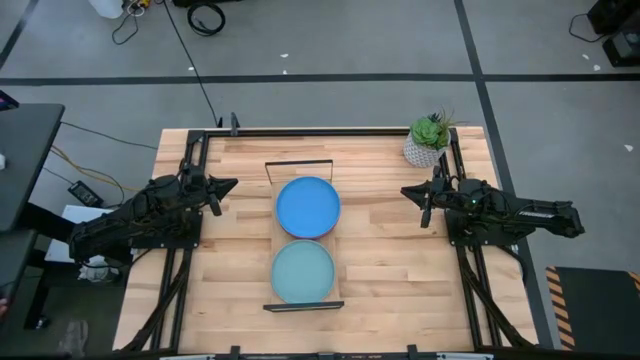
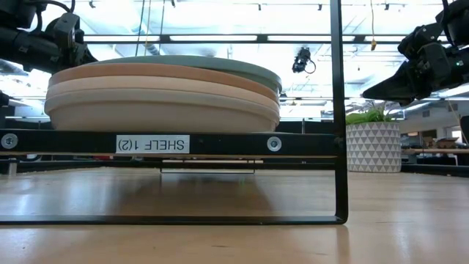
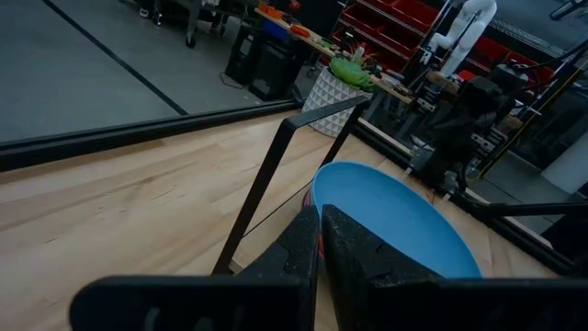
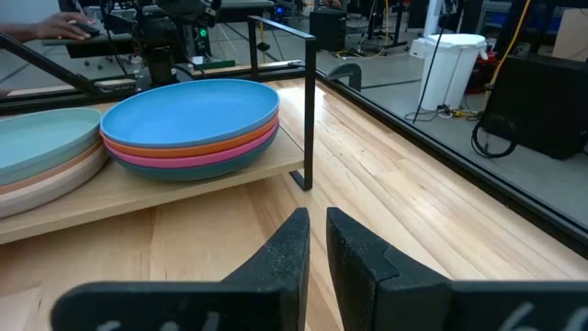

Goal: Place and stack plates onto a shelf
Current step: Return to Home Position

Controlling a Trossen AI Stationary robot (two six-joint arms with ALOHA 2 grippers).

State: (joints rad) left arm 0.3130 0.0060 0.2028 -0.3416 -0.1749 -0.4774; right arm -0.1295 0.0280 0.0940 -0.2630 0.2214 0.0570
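Note:
Two stacks of plates rest on the shelf (image 4: pixel 184 188), a light-wood plank with black wire frames at its ends. The far stack (image 1: pixel 307 207) shows bright blue on top, then orange, magenta and teal (image 4: pixel 188 124). The near stack (image 1: pixel 302 272) has light blue on top, over terracotta, grey-beige and cream (image 2: pixel 161 92). My left gripper (image 1: pixel 228 186) is shut and hovers left of the far stack, pointing at it (image 3: pixel 319 234). My right gripper (image 1: pixel 408 192) is shut and hovers right of the same stack (image 4: pixel 317 230). Neither touches anything.
A small white patterned plant pot (image 1: pixel 425 148) stands at the table's far right corner, just beyond my right gripper. The shelf's black wire end frame (image 2: pixel 337 110) rises above the plates at the near end. Bare tabletop (image 1: pixel 380 270) lies on both sides of the shelf.

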